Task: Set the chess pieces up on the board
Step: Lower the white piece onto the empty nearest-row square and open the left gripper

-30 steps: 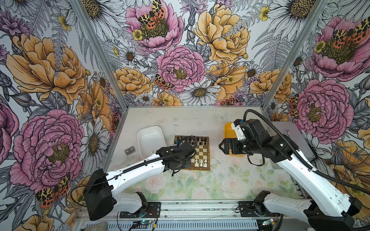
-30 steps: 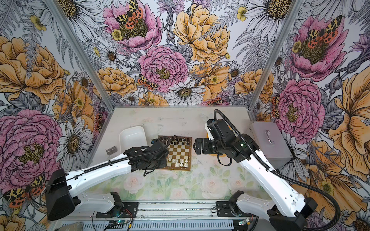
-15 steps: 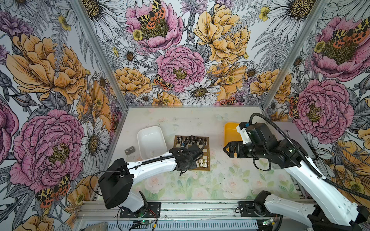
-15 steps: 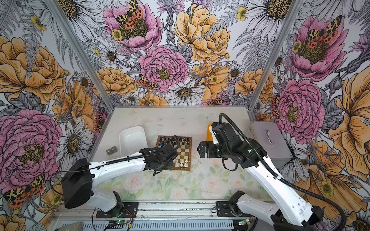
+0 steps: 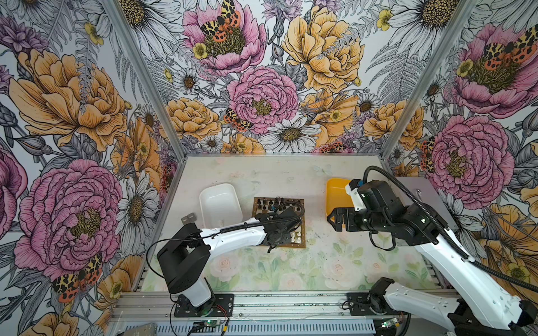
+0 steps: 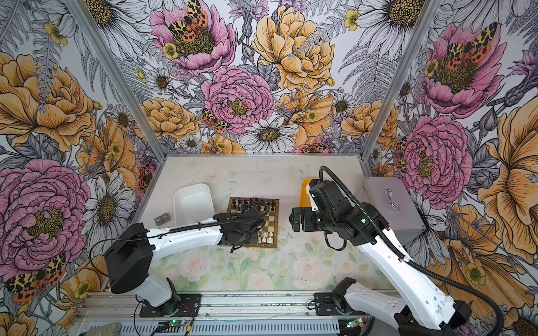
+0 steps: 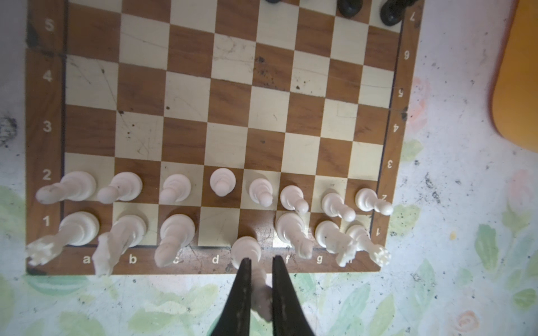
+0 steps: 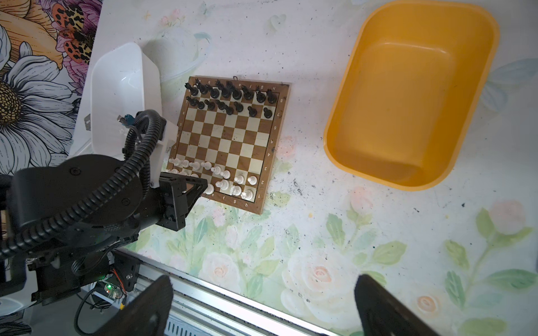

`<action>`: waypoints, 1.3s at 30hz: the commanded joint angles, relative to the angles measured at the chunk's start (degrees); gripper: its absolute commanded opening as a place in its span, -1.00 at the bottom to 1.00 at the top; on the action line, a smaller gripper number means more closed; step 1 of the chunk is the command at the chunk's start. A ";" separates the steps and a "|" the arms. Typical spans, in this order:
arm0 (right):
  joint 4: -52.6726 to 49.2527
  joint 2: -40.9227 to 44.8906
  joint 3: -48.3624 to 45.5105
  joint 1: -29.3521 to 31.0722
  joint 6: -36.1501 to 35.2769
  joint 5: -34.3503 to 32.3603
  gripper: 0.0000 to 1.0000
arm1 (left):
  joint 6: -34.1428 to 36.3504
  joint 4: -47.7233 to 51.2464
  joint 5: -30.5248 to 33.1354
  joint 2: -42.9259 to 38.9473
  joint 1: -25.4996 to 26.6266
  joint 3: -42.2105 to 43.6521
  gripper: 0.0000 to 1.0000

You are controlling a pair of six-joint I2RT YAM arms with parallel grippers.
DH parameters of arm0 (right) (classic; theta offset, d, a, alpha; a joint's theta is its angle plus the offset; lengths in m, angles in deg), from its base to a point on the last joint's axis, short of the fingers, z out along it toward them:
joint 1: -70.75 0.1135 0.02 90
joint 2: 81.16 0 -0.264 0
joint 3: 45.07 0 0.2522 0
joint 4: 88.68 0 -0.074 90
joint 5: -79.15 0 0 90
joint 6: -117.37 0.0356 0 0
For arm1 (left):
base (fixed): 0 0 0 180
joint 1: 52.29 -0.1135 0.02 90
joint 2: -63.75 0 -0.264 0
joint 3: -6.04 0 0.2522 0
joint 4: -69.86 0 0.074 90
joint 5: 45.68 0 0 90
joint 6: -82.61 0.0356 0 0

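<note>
The board [image 5: 299,224] [image 6: 270,221] [image 7: 233,101] [image 8: 230,139] lies mid-table. Black chess pieces [image 8: 230,96] [image 5: 273,202] fill its two far rows. White chess pieces [image 7: 221,181] [image 8: 224,177] stand on the two near rows. My left gripper [image 7: 260,261] [image 5: 281,232] is shut on a tall white piece [image 7: 247,249], whose base hangs over the near-row square marked e. The d square beside it is bare. My right gripper [image 5: 334,221] [image 6: 294,222] [image 8: 263,281] hovers open and empty to the right of the board.
A white tray [image 5: 218,203] [image 8: 119,78] sits left of the board and a yellow tray [image 5: 334,189] [image 8: 407,87] right of it, behind the right gripper. A grey metal box [image 6: 390,209] stands at the right wall. A small grey block [image 5: 188,217] lies by the left wall.
My left gripper has carried the white piece rightward along the board's near edge. The right arm has drawn back to the right, away from the board, still open.
</note>
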 commanded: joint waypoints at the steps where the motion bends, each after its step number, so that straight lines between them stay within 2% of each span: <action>1: -0.99 0.98 0.37 0.03 0.41 -1.42 0.99 | 1.38 -2.83 1.86 -0.19 -0.41 -0.62 -0.87; 39: -3.15 -0.78 2.48 -0.94 -0.60 -1.88 0.99 | 1.79 -4.99 0.01 -0.47 -1.83 2.45 -0.85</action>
